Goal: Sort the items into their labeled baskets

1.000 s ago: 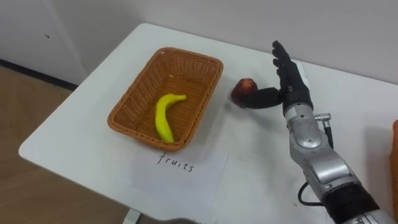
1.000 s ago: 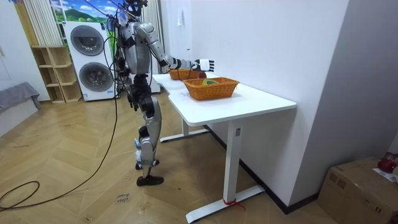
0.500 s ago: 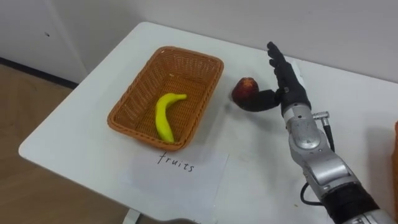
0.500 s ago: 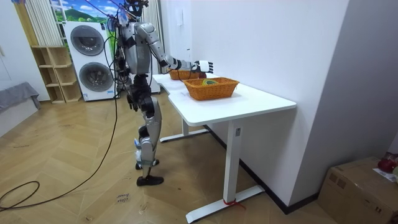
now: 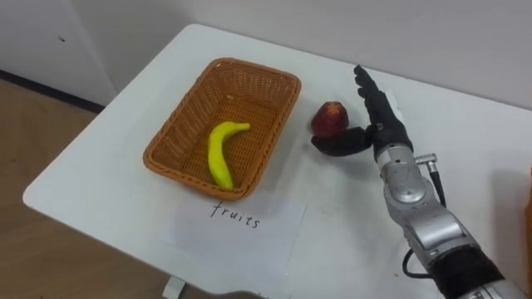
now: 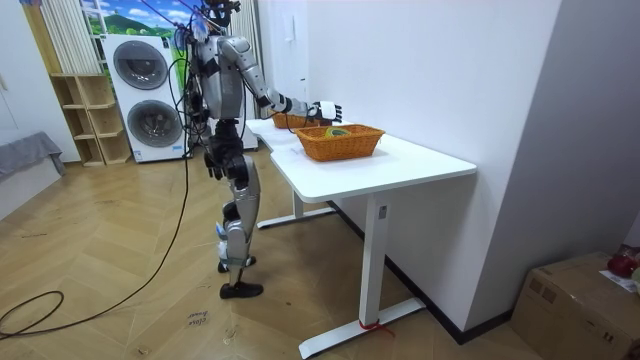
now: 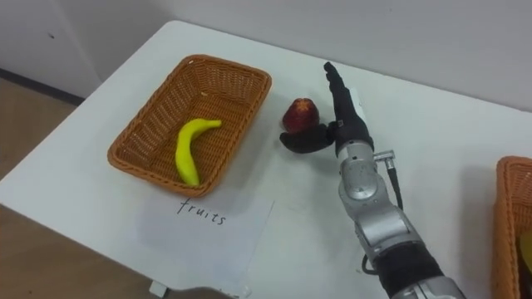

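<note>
Now the right hand has lowered beside the apple, fingers straight to the right of it and thumb in front, so the apple, on the table beside the basket, looks ready for grasping.

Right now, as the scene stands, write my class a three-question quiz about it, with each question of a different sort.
1. True or false: the banana lies inside the basket.
2. Where is the apple? A in the basket; B on the table, beside the basket; C lifted off the table.
3. Fill in: the fingers of the right hand are ____.
Key: 1 true; 2 B; 3 straight.
</note>
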Robot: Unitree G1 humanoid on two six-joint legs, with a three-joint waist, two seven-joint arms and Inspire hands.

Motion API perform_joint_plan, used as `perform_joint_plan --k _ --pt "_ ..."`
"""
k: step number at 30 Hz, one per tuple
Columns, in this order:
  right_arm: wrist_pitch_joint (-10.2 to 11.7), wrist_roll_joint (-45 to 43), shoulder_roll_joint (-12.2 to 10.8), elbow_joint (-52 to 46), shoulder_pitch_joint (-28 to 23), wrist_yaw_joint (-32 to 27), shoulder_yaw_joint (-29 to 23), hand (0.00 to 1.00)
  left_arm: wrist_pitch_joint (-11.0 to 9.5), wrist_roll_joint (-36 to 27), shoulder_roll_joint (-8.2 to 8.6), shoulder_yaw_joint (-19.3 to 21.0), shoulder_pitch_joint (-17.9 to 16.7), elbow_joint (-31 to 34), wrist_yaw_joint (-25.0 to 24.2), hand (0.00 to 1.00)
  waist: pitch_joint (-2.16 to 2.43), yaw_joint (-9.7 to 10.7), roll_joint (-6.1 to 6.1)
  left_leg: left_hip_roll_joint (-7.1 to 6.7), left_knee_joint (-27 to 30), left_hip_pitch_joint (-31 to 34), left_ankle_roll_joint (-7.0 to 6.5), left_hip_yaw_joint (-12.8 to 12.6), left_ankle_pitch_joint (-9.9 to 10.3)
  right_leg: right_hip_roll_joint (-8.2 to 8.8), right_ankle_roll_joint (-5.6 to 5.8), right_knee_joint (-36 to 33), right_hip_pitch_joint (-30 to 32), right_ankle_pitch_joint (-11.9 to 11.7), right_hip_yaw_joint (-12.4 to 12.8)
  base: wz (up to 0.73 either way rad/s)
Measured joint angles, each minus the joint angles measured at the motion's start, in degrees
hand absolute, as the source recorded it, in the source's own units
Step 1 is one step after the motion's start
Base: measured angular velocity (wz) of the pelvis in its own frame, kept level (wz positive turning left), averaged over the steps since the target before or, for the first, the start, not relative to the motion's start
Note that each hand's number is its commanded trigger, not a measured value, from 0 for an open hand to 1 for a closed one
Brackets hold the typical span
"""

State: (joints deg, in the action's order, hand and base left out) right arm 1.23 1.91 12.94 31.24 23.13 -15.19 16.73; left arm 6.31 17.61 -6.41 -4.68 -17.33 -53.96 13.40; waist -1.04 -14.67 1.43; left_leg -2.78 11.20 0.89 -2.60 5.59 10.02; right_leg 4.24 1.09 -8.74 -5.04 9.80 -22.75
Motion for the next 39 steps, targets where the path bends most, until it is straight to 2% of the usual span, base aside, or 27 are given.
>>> perform_joint_plan --k 9,16,23,27,35,39 --pt "0.0 0.0 0.0 3.17 0.08 0.46 0.0 0.0 0.04 0.02 0.0 0.0 -0.1 -0.08 -2.87 0.0 0.02 -0.34 0.03 -0.07 0.21 0.48 0.01 0.73 -0.01 0.35 0.0 0.0 0.14 0.0 -1.05 0.03" --pt "0.0 -0.43 0.09 4.37 0.35 0.44 -0.06 0.0 0.06 0.02 0.0 0.04 0.01 -0.14 -3.87 0.0 0.03 -1.36 0.04 -0.21 0.3 0.64 0.01 1.07 -0.01 0.11 0.0 0.0 0.06 0.0 -1.26 0.01" --pt "0.0 -0.44 0.1 5.02 0.75 0.37 -0.06 0.0 0.13 0.0 0.03 0.02 0.06 -0.16 -4.0 0.0 0.04 -1.4 0.06 -0.34 0.49 0.85 -0.01 1.59 -0.02 0.14 0.01 0.01 0.0 0.01 -1.58 0.04" --pt "0.0 -0.44 0.19 9.19 2.5 0.34 -0.06 0.0 0.29 0.02 0.04 -0.01 0.07 -0.16 -4.03 0.0 -0.01 -1.37 0.17 -0.56 0.51 1.03 -0.08 2.06 -0.13 0.29 0.04 0.01 -0.04 0.02 -2.02 0.04" --pt "-0.01 -0.57 0.37 11.3 4.67 0.31 -0.12 0.0 0.74 0.05 -0.01 0.0 0.07 0.12 -4.7 0.0 -0.13 -1.49 0.93 -0.99 0.61 1.37 -0.38 2.35 -0.33 0.68 0.23 -0.03 0.13 0.07 -2.42 0.02" --pt "-0.01 -0.57 0.44 11.36 5.59 0.29 -0.01 0.0 0.72 -0.05 -0.97 -0.02 0.07 0.31 -5.15 0.0 -0.11 -1.58 1.44 -0.96 0.6 1.35 -0.38 2.46 -0.37 0.77 0.24 -0.03 0.1 0.07 -2.42 0.02"
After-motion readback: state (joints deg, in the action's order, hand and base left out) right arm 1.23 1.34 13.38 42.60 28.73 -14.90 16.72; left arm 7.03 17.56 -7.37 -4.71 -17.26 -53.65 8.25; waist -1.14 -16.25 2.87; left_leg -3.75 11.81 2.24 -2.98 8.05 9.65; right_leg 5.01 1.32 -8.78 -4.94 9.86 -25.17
